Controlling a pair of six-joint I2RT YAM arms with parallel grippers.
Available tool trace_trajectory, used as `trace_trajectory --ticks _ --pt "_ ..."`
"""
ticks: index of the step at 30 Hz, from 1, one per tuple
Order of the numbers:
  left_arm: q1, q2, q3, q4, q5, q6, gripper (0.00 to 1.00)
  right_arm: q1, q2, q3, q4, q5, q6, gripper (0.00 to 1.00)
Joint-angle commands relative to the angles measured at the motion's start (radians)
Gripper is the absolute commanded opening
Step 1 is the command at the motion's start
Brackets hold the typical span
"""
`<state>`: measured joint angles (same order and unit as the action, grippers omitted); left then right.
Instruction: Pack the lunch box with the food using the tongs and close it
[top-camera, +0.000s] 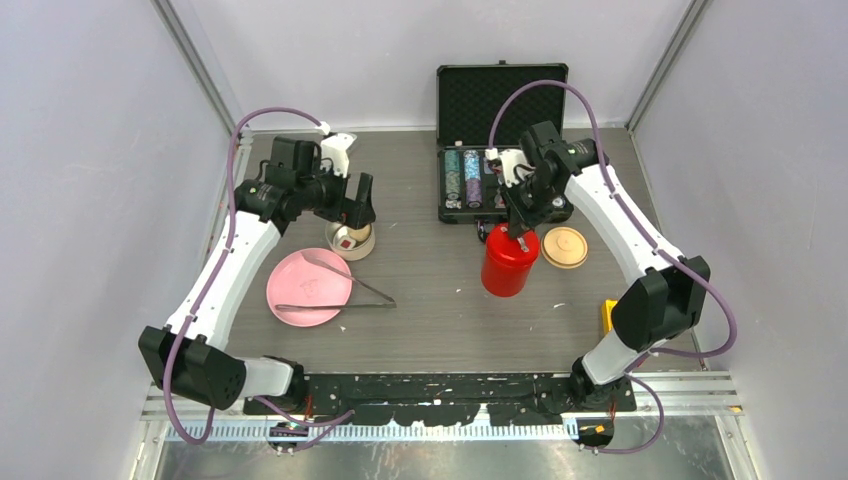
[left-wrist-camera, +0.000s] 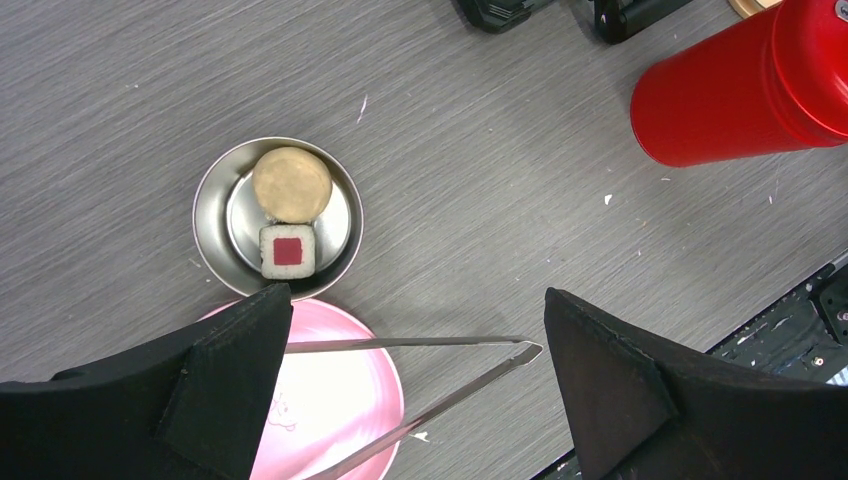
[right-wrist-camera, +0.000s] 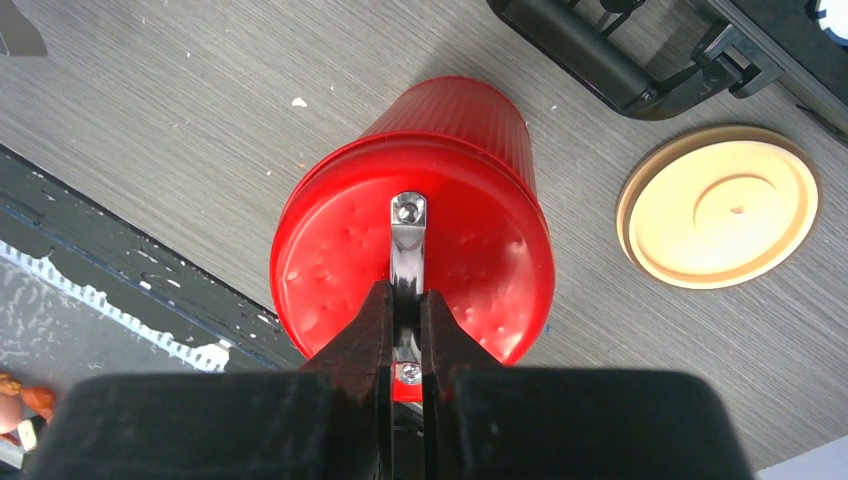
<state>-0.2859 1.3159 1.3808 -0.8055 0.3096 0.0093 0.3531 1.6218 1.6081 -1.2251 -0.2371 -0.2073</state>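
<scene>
Red cylindrical canister is lidded, right tool clamped on its handle; small steel bowl, at its nine o'clock, unlidded; left tool wide, empty.

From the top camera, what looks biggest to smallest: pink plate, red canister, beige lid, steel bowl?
1. pink plate
2. red canister
3. beige lid and steel bowl look about alike, so I won't rank them.
</scene>
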Motion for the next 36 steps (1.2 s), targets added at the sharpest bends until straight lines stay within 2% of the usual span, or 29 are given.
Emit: trace_trajectory --ticks 1,15,36 --pt "0.001 -0.011 0.007 0.017 0.006 0.009 1.00 -0.001 -0.037 -0.033 0.059 -0.014 0.024 0.01" --pt "0.001 0.000 0.011 0.018 0.011 0.011 1.00 0.002 -0.125 0.016 0.057 -0.011 0.038 0.00" --pt "0.001 0.004 0.001 0.018 0.028 0.012 1.00 0.026 -0.098 -0.178 0.149 0.005 0.039 0.00"
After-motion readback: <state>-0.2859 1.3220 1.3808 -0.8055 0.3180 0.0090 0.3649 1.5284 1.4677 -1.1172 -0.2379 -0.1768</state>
